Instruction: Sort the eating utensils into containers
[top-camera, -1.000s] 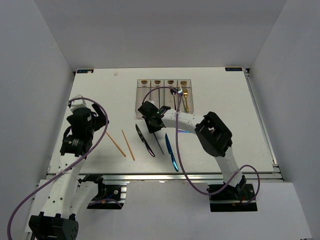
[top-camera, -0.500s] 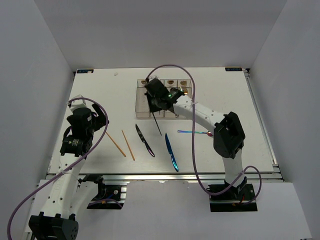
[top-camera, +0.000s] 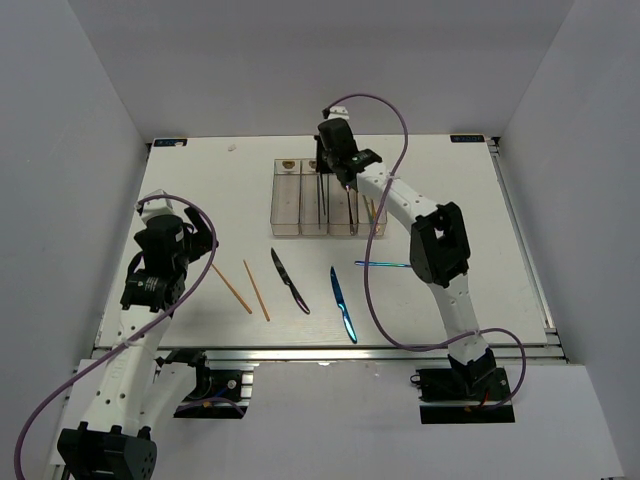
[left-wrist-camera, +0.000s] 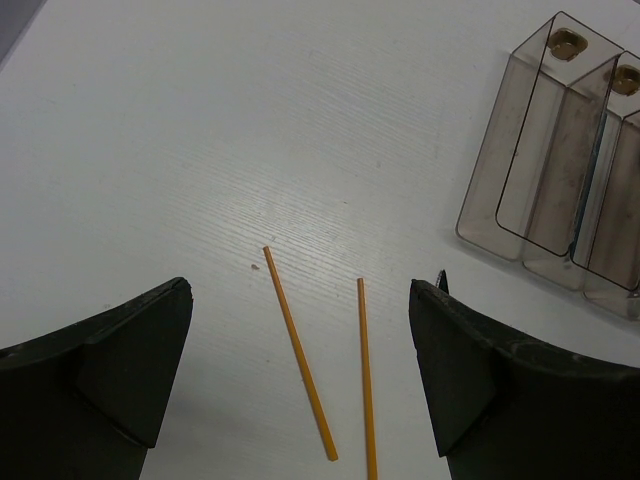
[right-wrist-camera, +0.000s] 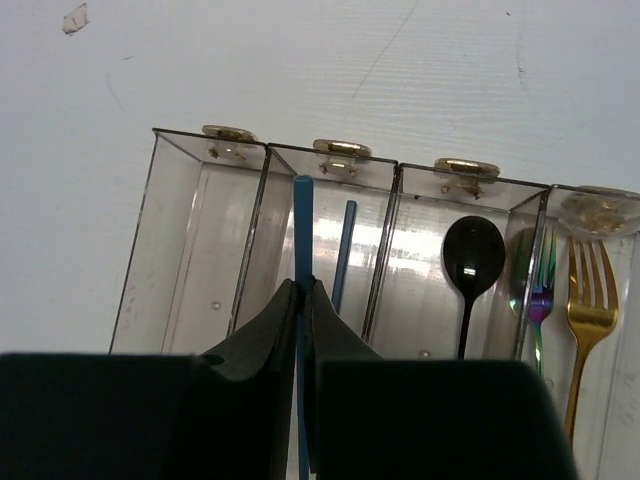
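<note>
The containers (top-camera: 287, 200) are four clear bins joined side by side at the back middle of the table. My right gripper (top-camera: 328, 178) hangs over them, shut on a thin dark-blue stick (right-wrist-camera: 303, 215) that lies above the second bin from the left. A second thin stick (right-wrist-camera: 343, 255) lies in that bin. A black spoon (right-wrist-camera: 472, 258) is in the third bin. A purple fork (right-wrist-camera: 537, 290) and a gold fork (right-wrist-camera: 590, 290) are in the fourth. My left gripper (left-wrist-camera: 300, 370) is open above two tan chopsticks (left-wrist-camera: 298, 350) on the table.
A black knife (top-camera: 290, 281), a blue knife (top-camera: 343, 303) and a slim purple-blue piece (top-camera: 385, 264) lie on the white table in front of the bins. The chopsticks (top-camera: 245, 289) lie left of the knives. The leftmost bin (right-wrist-camera: 190, 240) holds nothing.
My right arm has swung from the table near the black knife up to the bins, carrying the thin dark stick. The left arm has not moved.
</note>
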